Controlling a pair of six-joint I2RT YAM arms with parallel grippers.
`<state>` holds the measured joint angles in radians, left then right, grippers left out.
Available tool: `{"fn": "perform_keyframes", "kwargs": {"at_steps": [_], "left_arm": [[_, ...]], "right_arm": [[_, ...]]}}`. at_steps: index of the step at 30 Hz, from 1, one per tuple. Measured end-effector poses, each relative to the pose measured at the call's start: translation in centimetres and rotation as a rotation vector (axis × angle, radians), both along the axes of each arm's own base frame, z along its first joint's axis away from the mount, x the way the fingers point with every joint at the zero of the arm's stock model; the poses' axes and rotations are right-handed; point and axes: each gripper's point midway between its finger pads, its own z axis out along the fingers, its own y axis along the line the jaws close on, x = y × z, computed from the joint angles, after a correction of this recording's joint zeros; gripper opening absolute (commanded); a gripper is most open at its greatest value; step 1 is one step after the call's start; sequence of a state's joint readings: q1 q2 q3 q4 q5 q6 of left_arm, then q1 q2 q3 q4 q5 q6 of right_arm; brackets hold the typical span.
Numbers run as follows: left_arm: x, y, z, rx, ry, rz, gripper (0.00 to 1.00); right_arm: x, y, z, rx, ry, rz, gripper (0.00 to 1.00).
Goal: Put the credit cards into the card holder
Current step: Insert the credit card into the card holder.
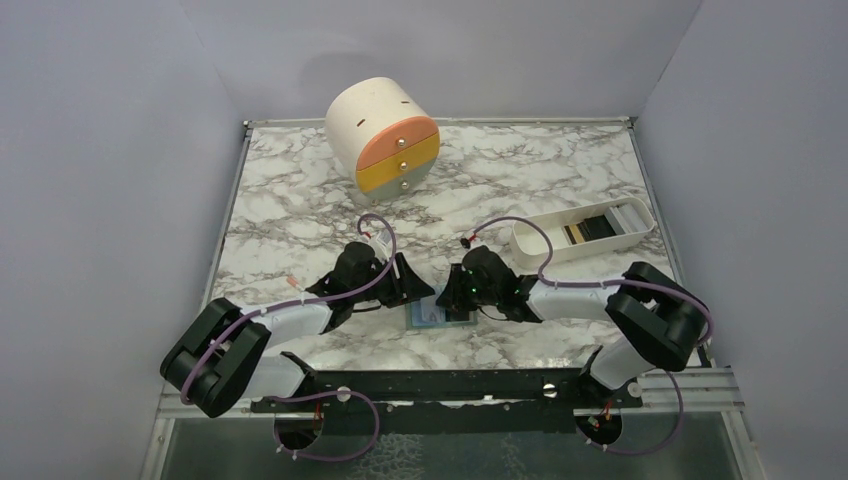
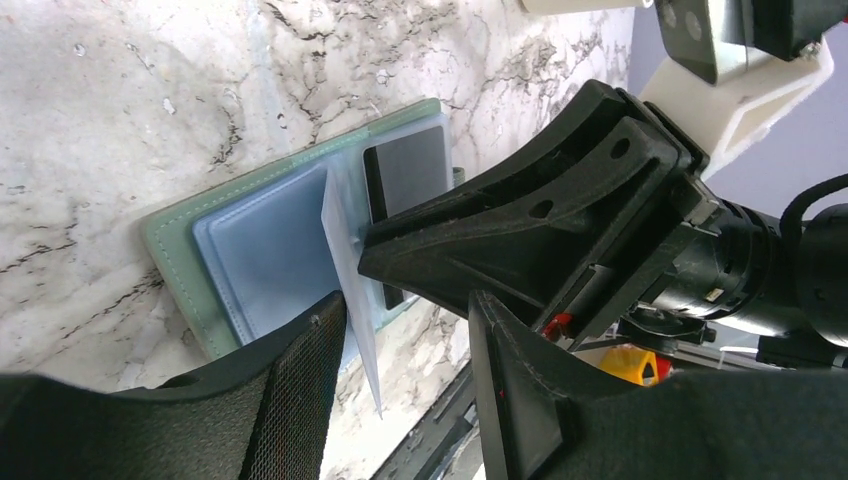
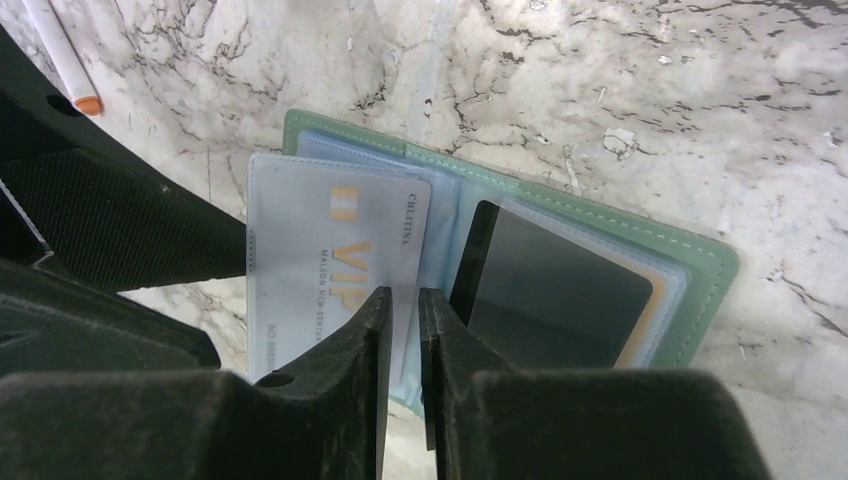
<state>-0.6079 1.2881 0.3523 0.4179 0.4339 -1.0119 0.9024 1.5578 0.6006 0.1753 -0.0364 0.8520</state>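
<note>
cream drawer cylinder [image 1: 385, 135], white tray [image 1: 632, 240], marble table [image 1: 300, 200].

- Table [image 1: 300, 200]: marble-patterned top, smooth, with a low sheen.
- Card holder [image 3: 705, 262]: sage-green leather-like cover, matt, fine grain, with a stitched edge.
- Sleeves [image 2: 262, 240] inside it: clear soft plastic, glossy, faintly bluish.
- Black card [image 3: 555, 290]: smooth plastic, semi-gloss.
- Pale card [image 3: 330, 225]: smooth plastic with gold-toned print, seen through a sleeve.
- Left gripper [image 1: 408, 286]: matt black hard plastic; one finger pad [image 2: 300, 390] has a rough woven-looking texture.
- Right gripper [image 3: 403, 300]: matt black plastic, slightly grainy.
- Drawer cylinder [image 1: 375, 120]: matt cream body; small shiny metal-looking knobs [image 1: 404, 146].
- Tray [image 1: 530, 240]: white plastic, smooth.
- Cables [image 1: 330, 292]: purple, smooth sheath.
</note>
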Motion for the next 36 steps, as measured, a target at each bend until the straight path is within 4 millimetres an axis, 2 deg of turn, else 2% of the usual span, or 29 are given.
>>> {"fn": "perform_keyframes", "kwargs": {"at_steps": [6,12,16,20,23,27,31,36], "left_arm": [[-0.2,-0.2,0.3,-0.014,0.001,-0.010,0.51],[-0.5,-1.4,0.9,-0.023,-0.002,-0.043,0.52],[-0.5,-3.1,1.8,-0.037,-0.020,-0.081,0.53],[-0.7,-4.8,2.3,-0.042,-0.028,-0.122,0.53],[-1.1,-5.9,2.2,-0.037,-0.026,-0.151,0.55],[-1.5,-6.2,1.7,-0.025,-0.024,-0.167,0.57],[-1.2,-6.1,1.7,-0.018,-0.040,-0.163,0.63],[-1.2,-5.5,2.1,-0.002,-0.081,-0.157,0.81]], "right_arm": [[0.3,-1.5,1.9,-0.043,-0.072,0.000,0.33],[1.7,-3.7,5.3,-0.119,-0.195,-0.041,0.38],[3.4,-5.4,8.8,-0.153,-0.303,-0.073,0.42],[6.1,-7.9,13.0,-0.171,-0.424,-0.136,0.46],[8.2,-10.0,14.8,-0.207,-0.474,-0.185,0.49],[10.3,-12.4,15.1,-0.271,-0.490,-0.230,0.50],[11.8,-13.7,14.5,-0.356,-0.488,-0.230,0.50],[14.2,-17.0,13.9,-0.456,-0.476,-0.271,0.52]]}}
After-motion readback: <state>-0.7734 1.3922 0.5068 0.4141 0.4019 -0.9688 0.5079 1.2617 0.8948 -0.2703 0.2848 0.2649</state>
